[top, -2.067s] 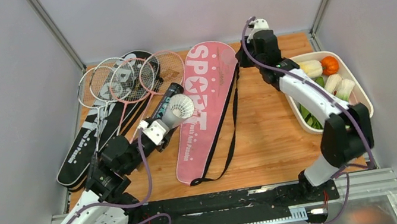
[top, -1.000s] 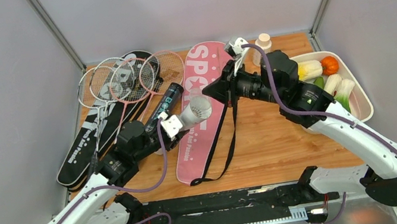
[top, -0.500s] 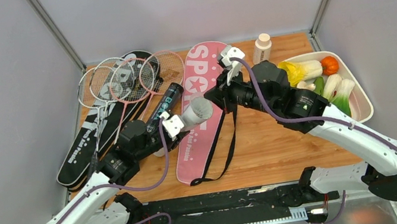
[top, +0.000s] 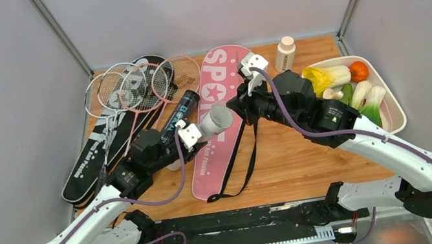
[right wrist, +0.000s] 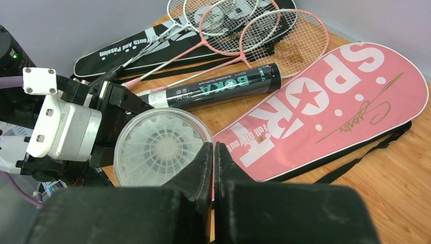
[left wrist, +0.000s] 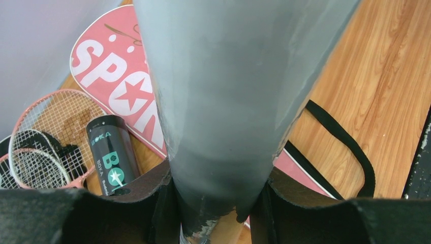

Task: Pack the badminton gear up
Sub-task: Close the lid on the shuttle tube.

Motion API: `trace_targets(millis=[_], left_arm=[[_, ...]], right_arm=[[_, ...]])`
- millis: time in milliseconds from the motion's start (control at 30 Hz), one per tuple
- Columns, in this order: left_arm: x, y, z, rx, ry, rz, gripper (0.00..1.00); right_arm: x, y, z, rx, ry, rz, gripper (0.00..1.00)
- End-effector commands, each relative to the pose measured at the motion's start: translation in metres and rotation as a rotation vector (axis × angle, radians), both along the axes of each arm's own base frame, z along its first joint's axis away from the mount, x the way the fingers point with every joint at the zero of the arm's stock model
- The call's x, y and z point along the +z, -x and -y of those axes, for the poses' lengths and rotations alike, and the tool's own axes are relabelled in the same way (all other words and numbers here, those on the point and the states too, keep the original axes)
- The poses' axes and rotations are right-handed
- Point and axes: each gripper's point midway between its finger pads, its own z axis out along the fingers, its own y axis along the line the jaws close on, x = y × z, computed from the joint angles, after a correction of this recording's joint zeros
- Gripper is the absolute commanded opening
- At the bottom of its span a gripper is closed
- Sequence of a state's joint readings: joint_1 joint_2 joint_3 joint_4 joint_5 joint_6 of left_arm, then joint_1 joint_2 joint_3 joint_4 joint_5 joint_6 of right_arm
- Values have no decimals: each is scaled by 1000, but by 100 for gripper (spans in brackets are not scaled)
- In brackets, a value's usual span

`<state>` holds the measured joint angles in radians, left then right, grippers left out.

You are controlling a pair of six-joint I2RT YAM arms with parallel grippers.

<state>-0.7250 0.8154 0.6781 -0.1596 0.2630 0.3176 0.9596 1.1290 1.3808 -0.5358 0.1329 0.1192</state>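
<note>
The left gripper [top: 192,134] holds a long white tube [top: 214,121]. Its two jaws squeeze the tube from both sides, near one end. The tube is up in the air, over the middle of the pink bag [top: 222,72], and it tips up a little. The tube is pale and a bit see-through. Through its round end you can see the white feathers of a shuttlecock [right wrist: 155,148] inside.

The right gripper [right wrist: 213,152] is also above the pink bag, right by the rim of the tube's round end. Its jaws are pressed together with nothing between them. I cannot tell if the tips touch the rim.

The pink bag lies flat on the wooden table [top: 293,149]. It is shaped like a racket and says "SPORT" in big white letters. Its black strap [top: 250,156] loops out on the right.

A black tube [top: 180,110] lies just left of the pink bag. Farther left, thin white and pink rackets [top: 129,86] rest in a pile, partly on a black bag [top: 85,167]. A small white bottle [top: 285,53] stands to the right of the pink bag, near its top. A white tray [top: 396,112] of toy vegetables sits well off to the right.
</note>
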Motion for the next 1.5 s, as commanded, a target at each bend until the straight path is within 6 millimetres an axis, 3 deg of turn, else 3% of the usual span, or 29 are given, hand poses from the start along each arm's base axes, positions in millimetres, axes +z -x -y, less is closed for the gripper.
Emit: trace_targets(millis=[0,367,700,1200,1467], left_arm=[[45,-5,7,-13,86,100,28],[45,-5,8,-9,87,88,28],[45,-4,10,-26,91,80,28],[42,-1,15,-46,104,52,28],[38,0,16,-55,94,46,28]], right_arm=[[4,4,7,-9,7,23,0],[4,14,-2,-6,24,25,0],[-4,-2,7,-127,66,46,0],[-11,-5,5,-155,40,29,0],[0,2,5,-131,-33,30,26]])
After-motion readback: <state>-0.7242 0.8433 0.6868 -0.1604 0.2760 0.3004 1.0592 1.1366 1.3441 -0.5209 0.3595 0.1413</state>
